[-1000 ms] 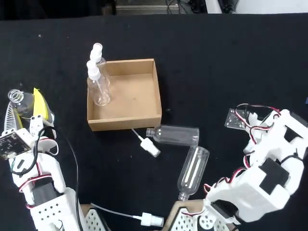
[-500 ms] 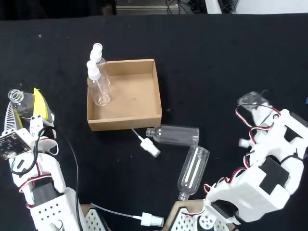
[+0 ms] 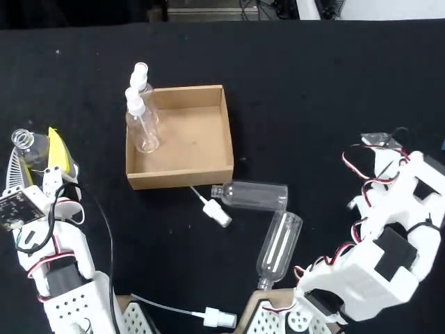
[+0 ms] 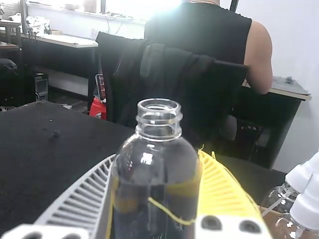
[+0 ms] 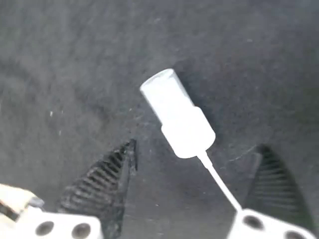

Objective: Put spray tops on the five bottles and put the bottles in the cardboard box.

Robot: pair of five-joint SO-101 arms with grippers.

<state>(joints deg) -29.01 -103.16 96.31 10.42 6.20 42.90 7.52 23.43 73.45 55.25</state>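
While the left gripper (image 4: 159, 164) is clamped on an open-necked bottle (image 3: 24, 142), held upright at the high view's 9 o'clock edge, a spray top pressed on off-centre could tilt that bottle or push it down through the fingers.

At about 11 o'clock from the table's middle sits the cardboard box (image 3: 181, 177). Two topped bottles (image 3: 142, 129) stand close together at its 10 o'clock corner, and another bottle lowered carelessly beside them could knock them over.

Near 6 o'clock a bare bottle (image 3: 254, 195) lies with a loose spray top (image 3: 219, 216) just beside its neck. A second bare bottle (image 3: 278, 247) lies next to it. Both are round and would likely roll if nudged. A long-tubed spray top (image 3: 219, 319) lies at the 6 o'clock edge, where its tube could snag on an arm base.

At 4 o'clock, the right gripper (image 5: 196, 147) has its jaws apart, either side of a spray top (image 5: 179, 119) lying on the black table (image 5: 75, 59). If the jaws close on the thin tube rather than the collar, they could bend it or flick the top away.
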